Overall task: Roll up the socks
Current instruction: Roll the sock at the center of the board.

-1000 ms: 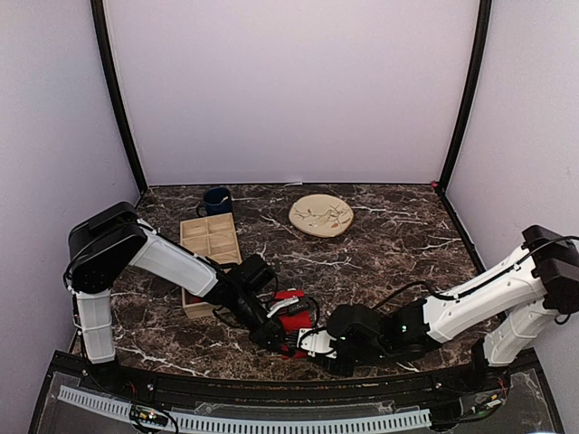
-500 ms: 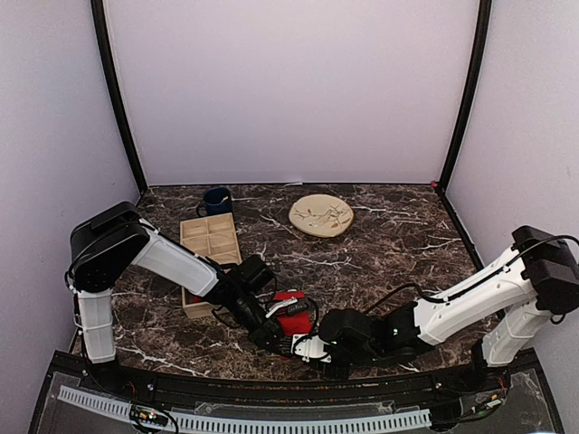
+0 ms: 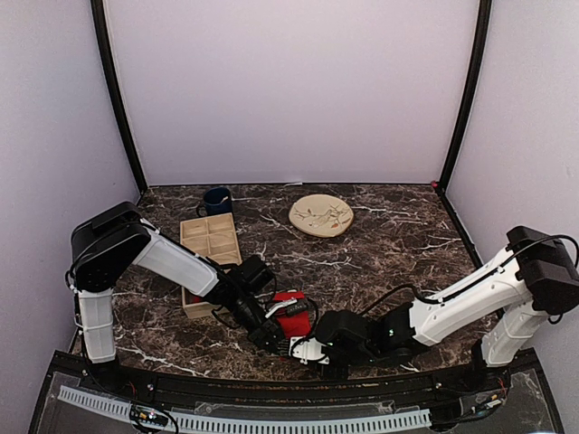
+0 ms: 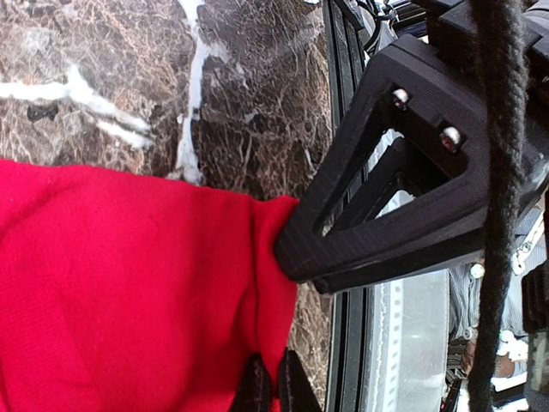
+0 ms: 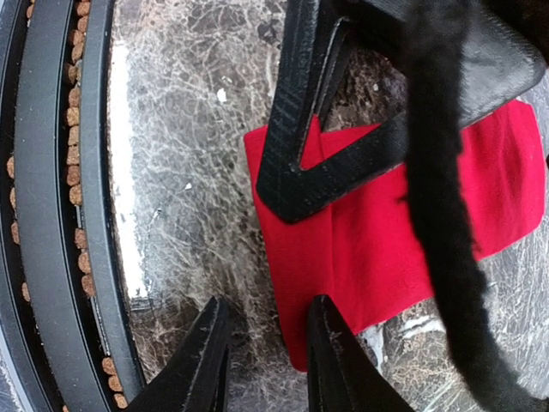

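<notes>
Marble bench (image 3: 407,226), dark and veined, and here we go from the left. The left arm (image 3: 172,262) reaches out from its corner, low across the near end of a wooden compartment tray (image 3: 210,237). A dark blue mug (image 3: 217,200) stands just behind that tray, towards the back.

Follow the arm down and there is the left gripper (image 4: 273,365), fingers pressed together and pinching the edge of the socks (image 3: 291,316). The wrist view shows the red fabric gathered into a fold right at the fingertips. Those socks lie as a bright red bundle at the near middle of the bench, close to its front edge, flat on the marble between the two grippers.

Now the right gripper (image 5: 267,302), pointing in from the other side. Its fingers are spread with a clear gap between them, one fingertip over bare marble, the other over the near corner of the red fabric, nothing clamped. The two grippers are nose to nose here, a black finger of each crossing the other's view at the fabric's edge.

Further back, right of centre, a round beige plate (image 3: 321,215) sits well apart from all this. And the right arm (image 3: 470,303) stretches low along the front from the far right corner.
</notes>
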You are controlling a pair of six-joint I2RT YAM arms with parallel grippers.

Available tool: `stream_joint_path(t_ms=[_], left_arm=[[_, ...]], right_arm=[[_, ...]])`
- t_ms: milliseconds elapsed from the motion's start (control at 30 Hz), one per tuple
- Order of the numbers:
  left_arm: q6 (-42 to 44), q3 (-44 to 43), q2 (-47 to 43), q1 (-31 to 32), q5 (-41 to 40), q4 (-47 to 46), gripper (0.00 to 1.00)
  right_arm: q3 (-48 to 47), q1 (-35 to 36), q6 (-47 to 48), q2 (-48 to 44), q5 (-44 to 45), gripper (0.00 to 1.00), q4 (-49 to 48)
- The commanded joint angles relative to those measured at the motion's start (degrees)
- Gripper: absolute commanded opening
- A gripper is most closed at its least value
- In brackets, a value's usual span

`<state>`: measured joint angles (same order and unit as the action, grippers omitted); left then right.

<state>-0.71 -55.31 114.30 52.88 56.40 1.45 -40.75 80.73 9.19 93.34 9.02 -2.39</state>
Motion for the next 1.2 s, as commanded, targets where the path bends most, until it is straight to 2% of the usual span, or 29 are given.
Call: stream_joint_path(t_ms=[0, 900, 1167], left_arm=[[0.36, 0.92, 1.36, -0.24, -0.95, 3.96, 0.0], [1.31, 0.74, 1.36, -0.41, -0.47, 6.08, 0.03], [1.5, 0.52, 0.66, -0.58, -2.24, 6.54, 0.14]], right_arm=[[-1.66, 0.57, 0.21, 1.68, -0.74, 0.28, 0.87], [-2.21, -2.58, 0.56, 5.87, -0.7, 0.24, 1.81], [-3.63, -4.42, 0.43, 7.76, -3.51, 0.1, 3.74]])
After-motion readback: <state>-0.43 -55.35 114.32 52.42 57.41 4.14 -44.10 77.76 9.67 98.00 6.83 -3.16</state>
